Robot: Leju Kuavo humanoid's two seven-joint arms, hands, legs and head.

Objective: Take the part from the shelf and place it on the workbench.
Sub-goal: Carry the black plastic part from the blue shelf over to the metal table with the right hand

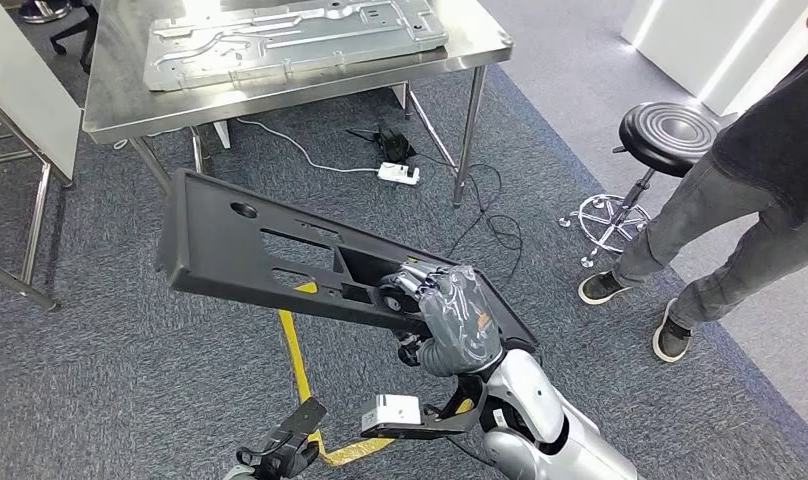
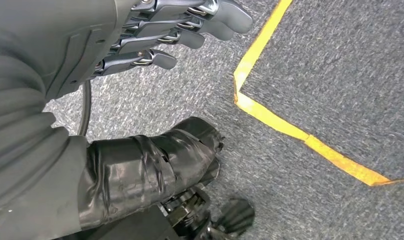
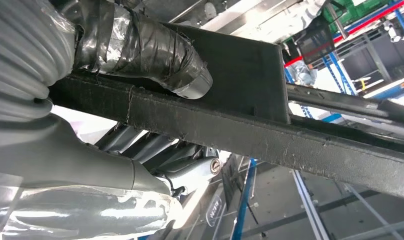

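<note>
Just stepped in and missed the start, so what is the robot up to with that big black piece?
The robot's right hand grips a long black plastic part by one end, holding it tilted above the carpet. The steel workbench stands ahead and already carries a flat silver metal panel. The left hand hangs empty over the floor near the yellow tape. A person stands on the right beside a black stool.

Person cut off above the waist by the head view's right edge, bench cropped at the top edge, metal panel on it partly out of frame, right hand covering the part's near end, left hand cut by the bottom edge.
</note>
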